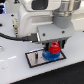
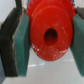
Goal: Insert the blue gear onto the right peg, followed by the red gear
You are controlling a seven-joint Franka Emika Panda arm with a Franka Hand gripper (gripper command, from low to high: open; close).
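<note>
The gripper [image 1: 53,46] is clamped on the round bright-red plastic gear [image 2: 50,34], its teal pads [image 2: 22,45] pressing both sides. Directly beneath the held red gear sits the flat bright-blue plastic gear [image 1: 50,55], on the black-framed grey rectangular plate [image 1: 36,58] below the fingers.

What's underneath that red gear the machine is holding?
The blue gear lies directly below the red gear, on the grey plate. The peg is covered, and whether the gears touch cannot be told.
</note>
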